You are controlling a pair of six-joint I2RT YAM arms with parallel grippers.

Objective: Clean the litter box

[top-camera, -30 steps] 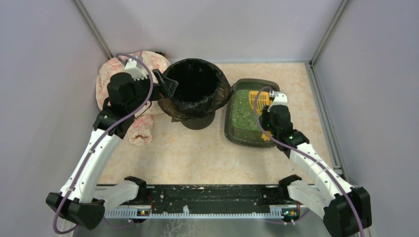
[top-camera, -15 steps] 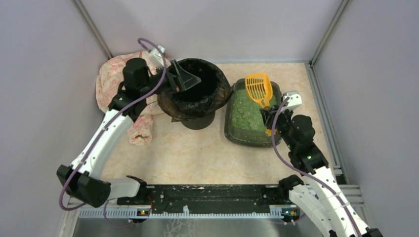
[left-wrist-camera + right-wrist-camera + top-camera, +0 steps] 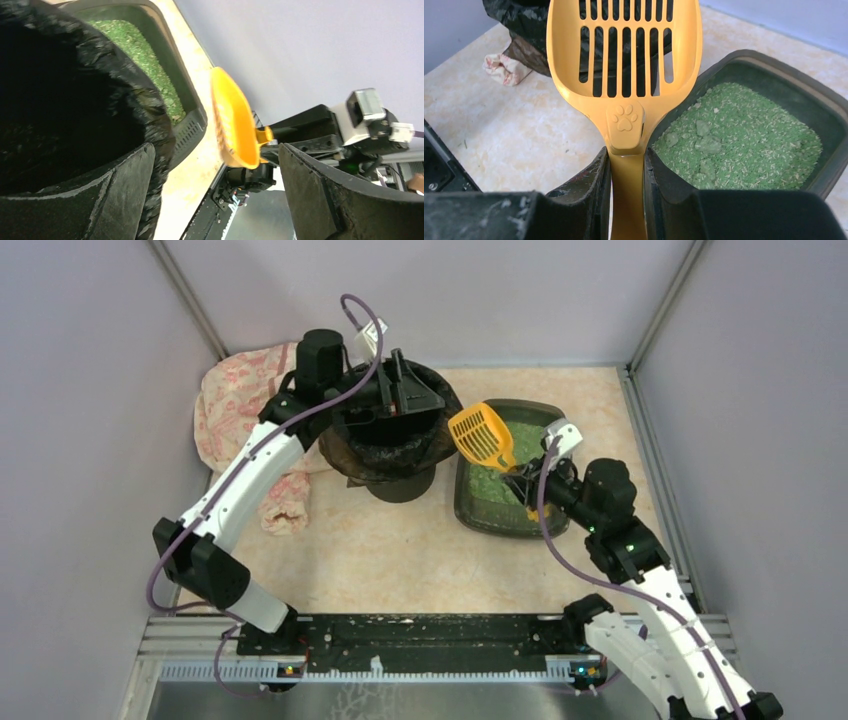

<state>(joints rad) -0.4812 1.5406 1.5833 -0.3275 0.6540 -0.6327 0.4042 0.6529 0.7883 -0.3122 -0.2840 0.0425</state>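
Right gripper (image 3: pixel 626 167) clamps scoop (image 3: pixel 624 120) handle, tail cut off at bottom, by litter box (image 3: pixel 794 75) edge; I see left gripper (image 3: pixel 405 398) gaping over bin (image 3: pixel 445 435) rim.

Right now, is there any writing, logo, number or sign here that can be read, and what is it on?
No words or numbers can be read anywhere.
Sign only: a raised paw print, no letters, on the neck of the yellow scoop.
Litter box, black bin bag, patterned cloth: no lettering seen.
White box on the right wrist: any marking is too small to read.
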